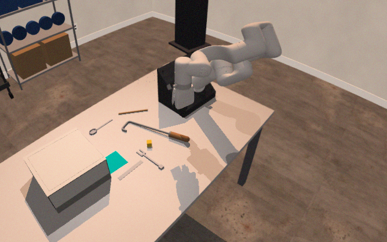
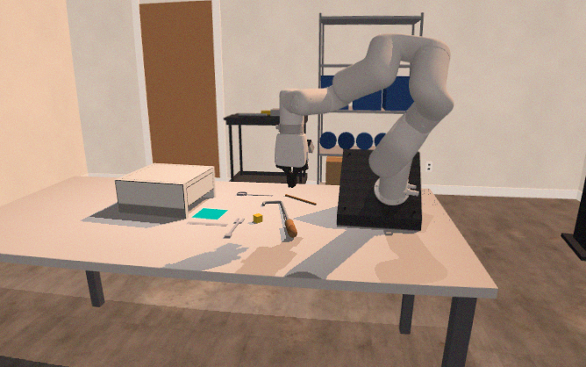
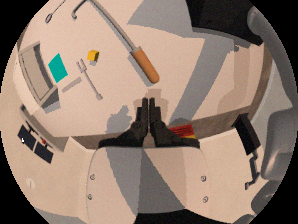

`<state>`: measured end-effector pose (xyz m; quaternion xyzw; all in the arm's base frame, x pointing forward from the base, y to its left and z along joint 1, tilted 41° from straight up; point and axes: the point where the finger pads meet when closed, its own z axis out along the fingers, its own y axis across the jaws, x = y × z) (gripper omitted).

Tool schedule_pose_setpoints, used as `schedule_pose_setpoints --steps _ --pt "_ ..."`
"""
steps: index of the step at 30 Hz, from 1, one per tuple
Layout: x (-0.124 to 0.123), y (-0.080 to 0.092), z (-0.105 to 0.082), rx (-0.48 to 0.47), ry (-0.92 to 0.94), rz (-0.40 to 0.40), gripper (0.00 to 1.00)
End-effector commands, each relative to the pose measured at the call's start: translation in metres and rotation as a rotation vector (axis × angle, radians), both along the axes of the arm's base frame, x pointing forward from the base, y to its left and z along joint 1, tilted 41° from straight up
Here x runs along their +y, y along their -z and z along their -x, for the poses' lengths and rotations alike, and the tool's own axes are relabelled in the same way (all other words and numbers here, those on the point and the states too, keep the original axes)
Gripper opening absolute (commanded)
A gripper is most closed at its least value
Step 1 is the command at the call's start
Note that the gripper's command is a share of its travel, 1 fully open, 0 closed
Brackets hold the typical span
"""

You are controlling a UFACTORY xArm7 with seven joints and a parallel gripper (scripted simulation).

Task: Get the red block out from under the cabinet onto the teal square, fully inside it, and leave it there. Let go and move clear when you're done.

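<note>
The red block shows in no view. The grey cabinet (image 1: 65,162) stands at the table's left end, raised a little off the top; it also shows in the exterior view (image 2: 164,189) and the wrist view (image 3: 36,72). The teal square (image 1: 116,161) lies flat right beside the cabinet's front (image 2: 210,213) (image 3: 57,67). My gripper (image 2: 296,180) is shut and empty. It hangs pointing down, high above the table near the arm's black base (image 2: 379,193), far from the cabinet. Its fingers meet in the wrist view (image 3: 149,119).
Between gripper and square lie a hook tool with a wooden handle (image 1: 156,131), a small yellow block (image 1: 149,143), a forked tool (image 1: 150,159), a flat grey bar (image 1: 130,170), a wooden stick (image 1: 132,112) and a ring-ended tool (image 1: 99,127).
</note>
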<state>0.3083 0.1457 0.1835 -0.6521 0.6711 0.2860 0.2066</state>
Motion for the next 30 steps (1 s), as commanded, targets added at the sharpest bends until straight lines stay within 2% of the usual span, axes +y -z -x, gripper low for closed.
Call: schedule_pose_setpoints --steps 1,14,16,17,30 --pt "-0.0007 -0.001 -0.0012 0.086 0.102 0.017 0.0" --pt "-0.0011 -0.0013 -0.0014 0.574 0.67 0.077 0.0" --pt "-0.0011 -0.0013 -0.0014 0.574 0.67 0.077 0.0" --pt "-0.0011 -0.0012 -0.0014 0.678 0.789 0.092 0.0" --pt "-0.0015 -0.0002 -0.0016 1.127 1.298 0.137 0.0"
